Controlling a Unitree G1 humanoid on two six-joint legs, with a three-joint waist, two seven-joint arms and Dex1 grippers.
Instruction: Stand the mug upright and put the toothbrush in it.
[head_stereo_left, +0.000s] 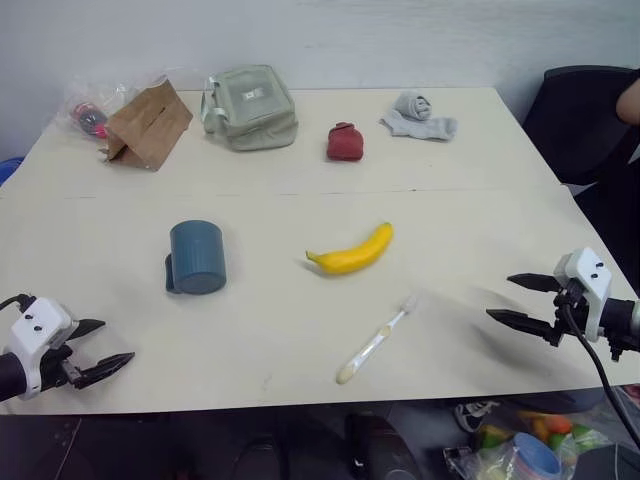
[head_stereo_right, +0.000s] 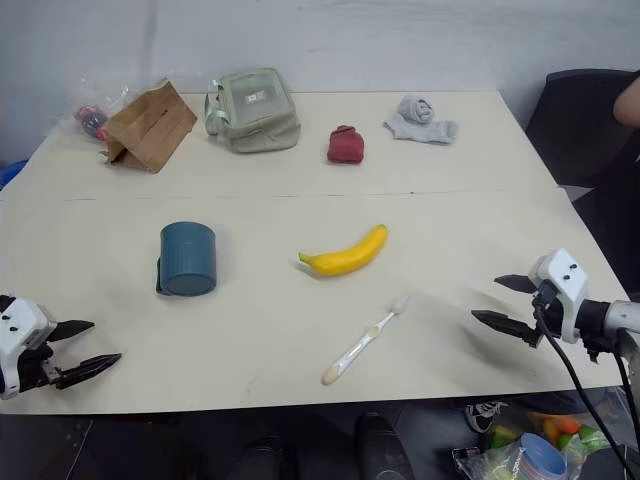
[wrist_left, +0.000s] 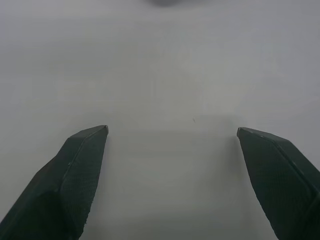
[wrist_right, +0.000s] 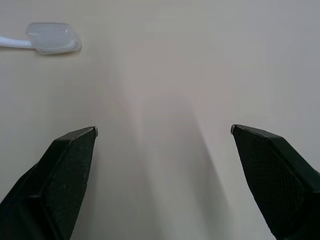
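The teal-blue mug (head_stereo_left: 197, 258) rests on the cream table (head_stereo_left: 300, 190), left of centre, with its handle toward the front left; its inside does not show. The white toothbrush (head_stereo_left: 377, 340) lies flat right of centre near the front, bristle head pointing to the far right and cream end toward the front edge. Its bristle head (wrist_right: 52, 44) also appears in the right wrist view. My left gripper (head_stereo_left: 112, 342) hovers open at the front left corner, well short of the mug. My right gripper (head_stereo_left: 500, 297) hovers open at the front right, a hand's width right of the toothbrush. Both are empty.
A yellow banana (head_stereo_left: 352, 252) lies right of the mug, beyond the toothbrush. Along the far side sit a brown paper bag (head_stereo_left: 150, 122), a green pouch (head_stereo_left: 250, 105), a red cloth (head_stereo_left: 344, 142) and a grey sock (head_stereo_left: 420, 115). A dark chair (head_stereo_left: 590, 110) stands at the right.
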